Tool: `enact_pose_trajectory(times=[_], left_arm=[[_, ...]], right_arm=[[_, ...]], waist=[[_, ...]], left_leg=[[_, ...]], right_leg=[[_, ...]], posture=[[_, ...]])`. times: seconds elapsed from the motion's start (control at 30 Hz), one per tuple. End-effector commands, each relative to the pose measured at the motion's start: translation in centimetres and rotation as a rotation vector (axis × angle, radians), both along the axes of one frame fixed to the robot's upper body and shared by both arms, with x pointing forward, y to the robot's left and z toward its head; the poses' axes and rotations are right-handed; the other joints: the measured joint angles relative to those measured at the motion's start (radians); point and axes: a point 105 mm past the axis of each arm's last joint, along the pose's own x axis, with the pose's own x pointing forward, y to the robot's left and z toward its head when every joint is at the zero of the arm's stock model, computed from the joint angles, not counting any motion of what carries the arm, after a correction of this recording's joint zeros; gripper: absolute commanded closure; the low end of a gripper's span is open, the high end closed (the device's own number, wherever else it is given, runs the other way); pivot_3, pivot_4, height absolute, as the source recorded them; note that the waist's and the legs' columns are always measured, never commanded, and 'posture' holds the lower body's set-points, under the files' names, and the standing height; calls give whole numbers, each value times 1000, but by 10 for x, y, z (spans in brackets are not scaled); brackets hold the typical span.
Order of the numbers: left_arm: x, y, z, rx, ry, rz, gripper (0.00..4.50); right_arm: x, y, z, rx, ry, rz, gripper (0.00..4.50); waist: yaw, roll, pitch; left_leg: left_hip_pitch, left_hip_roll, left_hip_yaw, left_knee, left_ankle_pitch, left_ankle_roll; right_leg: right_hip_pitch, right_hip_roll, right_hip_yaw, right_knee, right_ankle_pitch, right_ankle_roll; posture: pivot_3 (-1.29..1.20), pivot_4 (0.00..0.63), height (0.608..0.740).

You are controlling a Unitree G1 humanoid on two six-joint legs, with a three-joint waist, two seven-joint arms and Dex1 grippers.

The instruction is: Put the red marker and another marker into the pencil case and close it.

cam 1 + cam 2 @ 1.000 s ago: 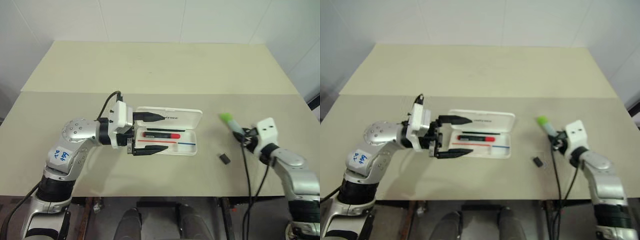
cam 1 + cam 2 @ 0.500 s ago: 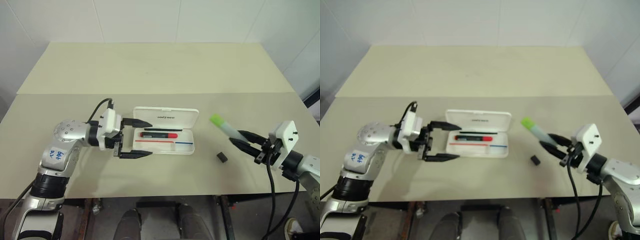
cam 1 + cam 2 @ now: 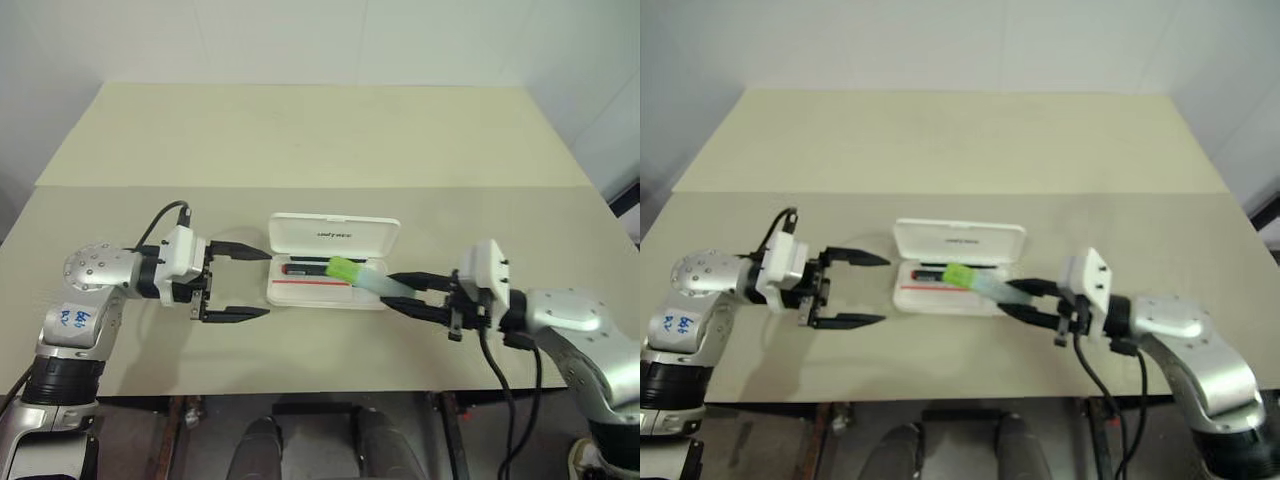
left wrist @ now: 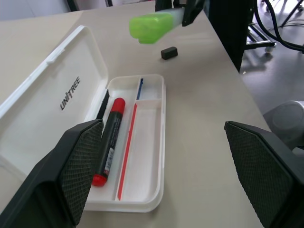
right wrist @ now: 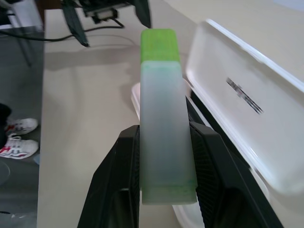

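left end effector (image 3: 256, 284): fingers spread wide | right end effector (image 3: 392, 292): clamped, pointing left

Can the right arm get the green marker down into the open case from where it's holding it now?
Probably yes. The right gripper holds the green marker with its cap over the pencil case, whose lid stands open. The red marker fills one slot; the left gripper sits off to the side, open.

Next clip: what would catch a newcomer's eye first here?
The lime-capped marker, clamped in the right gripper and held above the open white case at mid-table. Inside the case lies the red marker. The left gripper waits wide open just left of the case, holding nothing.
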Motion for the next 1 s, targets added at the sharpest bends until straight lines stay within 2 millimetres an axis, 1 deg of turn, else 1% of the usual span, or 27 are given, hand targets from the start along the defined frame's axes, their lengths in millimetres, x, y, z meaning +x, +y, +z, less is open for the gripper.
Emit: enact_pose_trajectory(times=[0.03, 0.13, 0.23, 0.43, 0.6, 0.83, 1.0], left_arm=[[-2, 3, 5, 10, -38, 5, 122], [-4, 2, 4, 7, -37, 6, 122], [-5, 1, 3, 5, -35, 4, 122], [-7, 2, 1, 5, -32, 8, 122], [-8, 3, 1, 8, -30, 13, 122], [-8, 0, -1, 3, -27, 9, 122], [-8, -1, -1, -2, -27, 3, 122]], right_arm=[[4, 8, -1, -23, -31, 70, 3398], [10, 13, -6, -47, -32, 112, 3398], [16, 18, -10, -71, -36, 140, 3398], [31, 34, -20, -134, -58, 200, 3398], [42, 45, -28, -186, -66, 200, 3398], [54, 63, -27, -194, -79, 196, 3398], [56, 68, -29, -206, -76, 205, 3398]], waist=[[1, 0, 0], [1, 0, 0], [1, 0, 0], [-3, 0, 0], [-3, 0, 0], [-8, 0, 0], [-15, 0, 0]], left_leg=[[0, 0, 0, 0, 0, 0], [0, 0, 0, 0, 0, 0], [0, 0, 0, 0, 0, 0], [0, 0, 0, 0, 0, 0], [-1, 0, 0, 0, 0, 0], [-2, 0, 0, 0, 0, 0], [-2, 0, 0, 0, 0, 0]], right_leg=[[0, 0, 0, 0, 0, 0], [-1, 0, 0, 1, 3, 5], [-1, 0, 0, 2, 3, 5], [-2, 0, 0, 4, 4, 7], [-7, 0, -1, 10, 4, 8], [-11, 1, 0, 16, 3, 8], [-12, 1, 0, 18, 3, 8]], posture=[[0, 150, 740], [0, 150, 740], [0, 150, 740], [0, 150, 740], [0, 150, 740], [0, 150, 740], [0, 150, 740]])
